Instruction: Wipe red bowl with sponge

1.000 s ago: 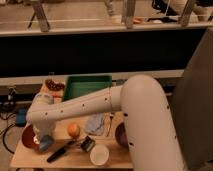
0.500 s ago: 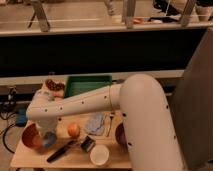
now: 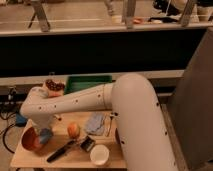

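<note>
Nearest you, a pale cream bowl (image 3: 100, 154) sits at the wooden worktop's (image 3: 30, 158) front edge. At left, your tool (image 3: 44, 134), closed on the small pale blue sponge (image 3: 46, 136), reaches into the round dark red bowl (image 3: 31, 140). Behind lies a green tray (image 3: 82, 82).

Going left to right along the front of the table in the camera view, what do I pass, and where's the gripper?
red bowl with the gripper down at its right rim on the pale blue sponge → black brush → orange fruit → grey-blue cloth → pale cream bowl.
</note>
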Controlling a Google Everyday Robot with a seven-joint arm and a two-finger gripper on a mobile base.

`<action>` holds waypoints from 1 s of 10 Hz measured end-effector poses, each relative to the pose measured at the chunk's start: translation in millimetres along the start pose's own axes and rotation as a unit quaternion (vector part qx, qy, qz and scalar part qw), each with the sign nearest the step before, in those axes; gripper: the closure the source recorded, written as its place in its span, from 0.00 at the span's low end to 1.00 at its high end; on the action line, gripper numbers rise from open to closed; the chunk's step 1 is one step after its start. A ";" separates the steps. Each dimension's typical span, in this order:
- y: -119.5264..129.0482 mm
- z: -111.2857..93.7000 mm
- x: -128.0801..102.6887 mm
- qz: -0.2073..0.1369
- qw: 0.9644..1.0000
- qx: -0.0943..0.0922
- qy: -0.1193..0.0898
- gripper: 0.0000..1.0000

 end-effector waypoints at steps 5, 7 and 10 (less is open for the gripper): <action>-34.0 7.1 17.0 -0.040 0.999 0.014 0.001 0.95; -48.9 8.3 16.1 -0.061 0.998 0.025 -0.001 0.95; -62.8 6.4 8.4 -0.082 0.996 0.037 -0.005 0.95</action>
